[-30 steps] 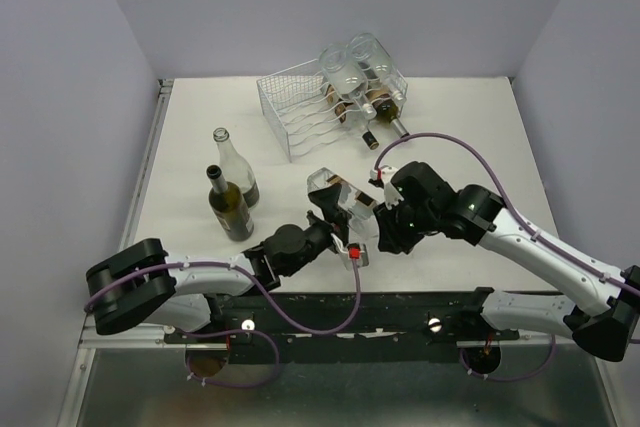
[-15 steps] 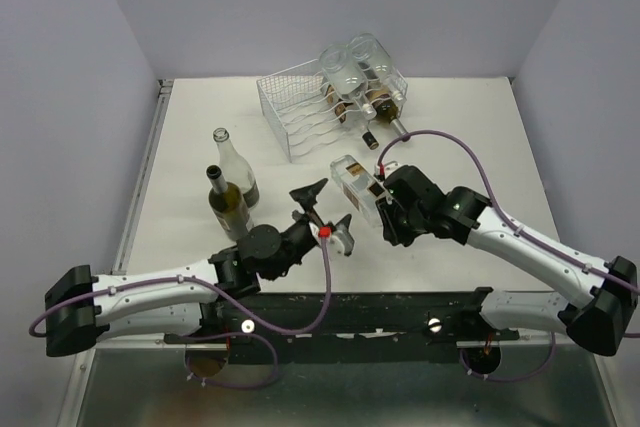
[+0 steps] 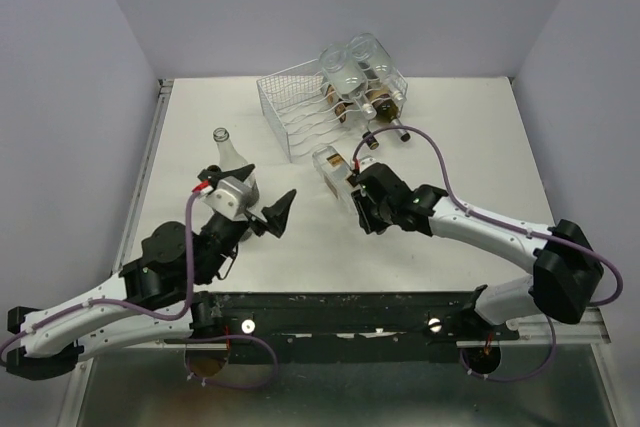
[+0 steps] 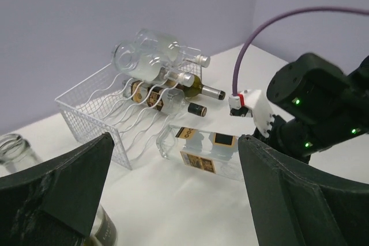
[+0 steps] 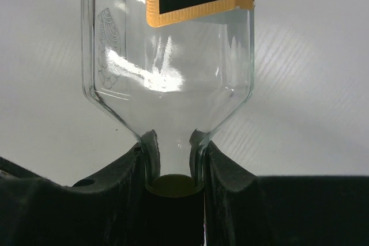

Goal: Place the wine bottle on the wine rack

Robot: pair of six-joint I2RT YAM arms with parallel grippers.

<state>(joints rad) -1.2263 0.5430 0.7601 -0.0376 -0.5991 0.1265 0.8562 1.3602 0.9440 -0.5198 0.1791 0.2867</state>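
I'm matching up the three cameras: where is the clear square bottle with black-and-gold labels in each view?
Top external: the clear bottle is at centre, on its side, just in front of the wine rack.
Left wrist: the clear bottle is centre-right, below and right of the rack.
Right wrist: the clear bottle fills the upper centre, neck pointing down.
Shared landmark: the right gripper clamped on its neck.

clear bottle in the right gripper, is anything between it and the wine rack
Nothing: only a bare strip of table separates the clear bottle from the wine rack, clearest in the left wrist view.
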